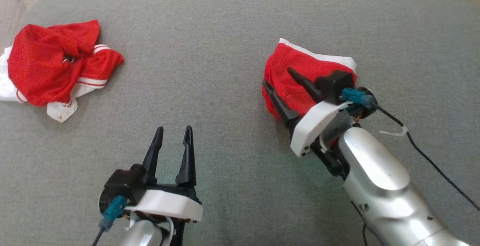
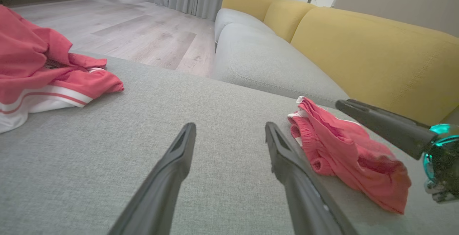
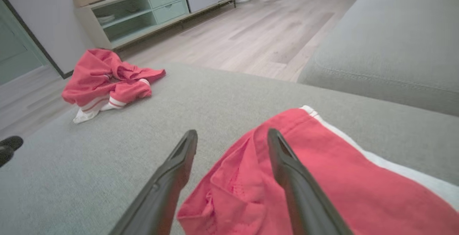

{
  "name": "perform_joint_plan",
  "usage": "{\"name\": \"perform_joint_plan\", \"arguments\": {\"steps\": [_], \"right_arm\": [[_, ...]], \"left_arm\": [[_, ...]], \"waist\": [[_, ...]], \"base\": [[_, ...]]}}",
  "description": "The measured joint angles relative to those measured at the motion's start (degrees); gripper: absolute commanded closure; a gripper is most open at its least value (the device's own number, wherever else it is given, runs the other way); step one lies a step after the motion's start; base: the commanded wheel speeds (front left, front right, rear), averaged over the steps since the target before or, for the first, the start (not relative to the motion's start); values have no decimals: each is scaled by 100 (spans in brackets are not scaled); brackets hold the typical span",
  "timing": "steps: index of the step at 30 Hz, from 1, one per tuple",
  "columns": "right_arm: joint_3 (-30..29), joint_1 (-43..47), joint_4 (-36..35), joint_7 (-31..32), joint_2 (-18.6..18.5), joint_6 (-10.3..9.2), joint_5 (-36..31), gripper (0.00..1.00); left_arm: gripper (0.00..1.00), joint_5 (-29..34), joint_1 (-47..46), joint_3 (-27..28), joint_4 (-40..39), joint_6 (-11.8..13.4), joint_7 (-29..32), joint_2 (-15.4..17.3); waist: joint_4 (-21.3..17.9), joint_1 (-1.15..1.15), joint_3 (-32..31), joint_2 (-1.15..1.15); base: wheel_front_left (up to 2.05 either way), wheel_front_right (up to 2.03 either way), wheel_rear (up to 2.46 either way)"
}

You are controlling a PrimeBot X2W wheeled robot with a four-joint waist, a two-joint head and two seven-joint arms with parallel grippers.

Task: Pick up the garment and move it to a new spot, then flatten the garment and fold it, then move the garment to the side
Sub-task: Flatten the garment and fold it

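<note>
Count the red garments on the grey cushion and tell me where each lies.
2. The crumpled garment lies at the cushion's left edge. The folded garment lies right of centre, beneath the open right hand. Another could hide beneath either.

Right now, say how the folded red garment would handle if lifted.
Probably floppy: the garment lies in soft creased layers, so it should sag and may unfold if pinched by one layer. Likely light, being thin cloth. It shouldn't roll or slip on the coarse cushion.
</note>
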Motion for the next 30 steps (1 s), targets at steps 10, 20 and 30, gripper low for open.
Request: {"name": "perform_joint_plan", "arguments": {"steps": [10,20,30], "right_arm": [[-1180,388,-526,-352,-35,0,-572,0],[-1512,697,-214,-391,-63,0,-1163,100],[-301,575,479,-436,-7,0,-858,100]], "left_arm": [[0,0,3,-78,-31,48,0,8],[0,-1,1,-81,-56,48,-1,18],[0,-1,-27,-73,-55,51,-69,12]], "waist": [[-126,0,-77,0],[-41,0,70,0],[190,0,261,0]], "base": [[0,0,0],[0,0,0],[0,0,0]]}}
